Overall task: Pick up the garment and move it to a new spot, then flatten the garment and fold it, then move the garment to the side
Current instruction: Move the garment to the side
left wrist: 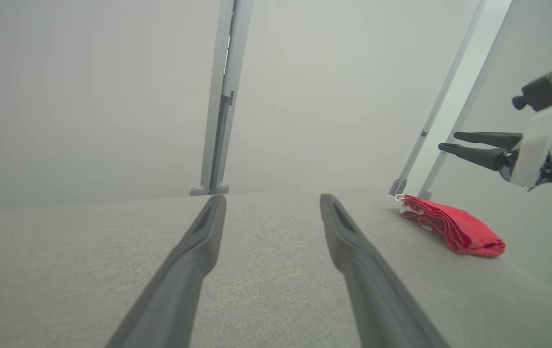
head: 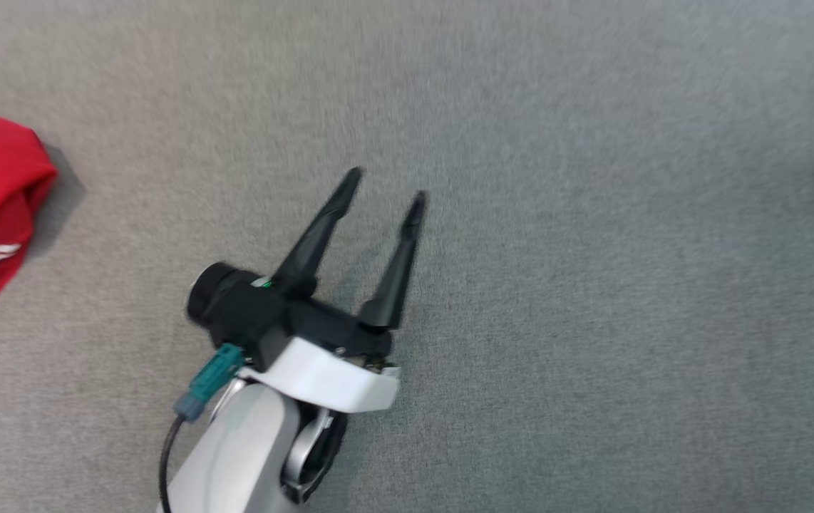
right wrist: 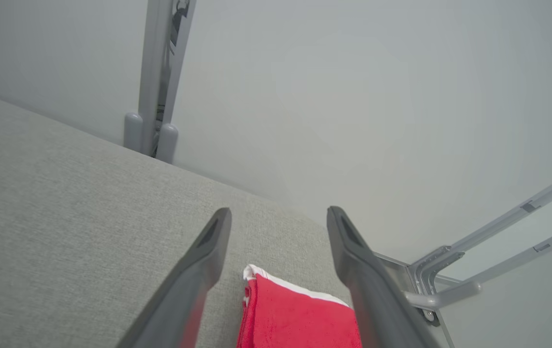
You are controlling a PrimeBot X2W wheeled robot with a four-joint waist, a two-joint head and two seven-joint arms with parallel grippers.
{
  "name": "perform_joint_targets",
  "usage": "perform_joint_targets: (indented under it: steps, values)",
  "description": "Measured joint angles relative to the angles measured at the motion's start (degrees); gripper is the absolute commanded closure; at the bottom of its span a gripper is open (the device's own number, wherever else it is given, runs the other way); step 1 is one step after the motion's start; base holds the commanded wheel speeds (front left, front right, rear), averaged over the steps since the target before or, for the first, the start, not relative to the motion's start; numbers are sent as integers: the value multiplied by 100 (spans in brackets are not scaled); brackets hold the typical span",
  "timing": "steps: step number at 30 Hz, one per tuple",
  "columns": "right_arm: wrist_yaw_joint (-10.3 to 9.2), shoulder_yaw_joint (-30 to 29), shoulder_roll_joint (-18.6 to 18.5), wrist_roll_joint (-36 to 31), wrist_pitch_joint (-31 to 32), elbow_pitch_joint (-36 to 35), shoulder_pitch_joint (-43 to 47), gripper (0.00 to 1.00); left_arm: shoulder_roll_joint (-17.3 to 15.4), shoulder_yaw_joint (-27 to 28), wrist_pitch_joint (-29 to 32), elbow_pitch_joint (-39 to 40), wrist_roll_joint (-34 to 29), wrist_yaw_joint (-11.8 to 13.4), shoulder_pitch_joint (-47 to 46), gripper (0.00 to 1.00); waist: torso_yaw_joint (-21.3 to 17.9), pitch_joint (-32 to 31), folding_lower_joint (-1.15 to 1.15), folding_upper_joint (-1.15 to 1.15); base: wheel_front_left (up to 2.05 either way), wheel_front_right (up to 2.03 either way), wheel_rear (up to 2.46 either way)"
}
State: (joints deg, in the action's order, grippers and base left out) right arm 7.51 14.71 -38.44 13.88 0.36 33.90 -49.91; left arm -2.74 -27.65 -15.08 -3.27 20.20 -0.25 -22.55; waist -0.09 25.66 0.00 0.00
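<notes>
The garment (right wrist: 300,314) is lying folded into a compact red shape with a white edge, near a corner of the desk (right wrist: 63,217) and close to the metal frame (right wrist: 430,275). Judging by this, the pick-up, the flattening and the folding are looking done. The move to the side is looking finished or all but finished, and what is remaining seems to be only drawing the arm away.

The right gripper (right wrist: 279,215) is hovering above the garment, apart from it, with its fingers (right wrist: 353,261) standing wide open and holding nothing. The left gripper (left wrist: 272,202) is hanging over bare desk, well apart from the garment, its fingers likewise spread wide and gripping nothing.

Counting: two garments, one desk, two grippers, each showing two dark fingers. The head view is coming out blurred, so I am not judging how neat the fold is.
</notes>
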Motion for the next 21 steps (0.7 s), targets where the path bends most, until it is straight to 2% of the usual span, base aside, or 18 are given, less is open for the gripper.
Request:
perform_joint_targets:
  steps: [6, 11, 12, 16, 21]
  values:
    - [-1, 231, 586, -80, -694, -330, 447, 0, -3, 910, 1, -62, -260, 132, 572, 0, 9, -799, 0, 0, 0, 0, 0]
    - [-1, 5, 1224, -9, -1202, -407, 1100, 0, -9, 1684, 0, -127, -482, 67, 1018, 0, 88, -1317, 0, 0, 0, 0, 0]
    - [0, -178, 1463, -31, -1344, -524, 1371, 0, -8, 1901, 0, -152, -514, 30, 1176, 0, 132, -1488, 0, 0, 0, 0, 0]
    - [-1, -648, 1960, -154, -1500, -806, 2018, 0, -4, 2124, 1, -246, -523, -13, 1454, 0, 234, -1777, 0, 0, 0, 0, 0]
    - [-1, -1000, 2532, -724, -1537, -1378, 2889, 0, -2, 2304, 1, -327, -534, 35, 1785, 0, 338, -2076, 0, 0, 0, 0, 0]
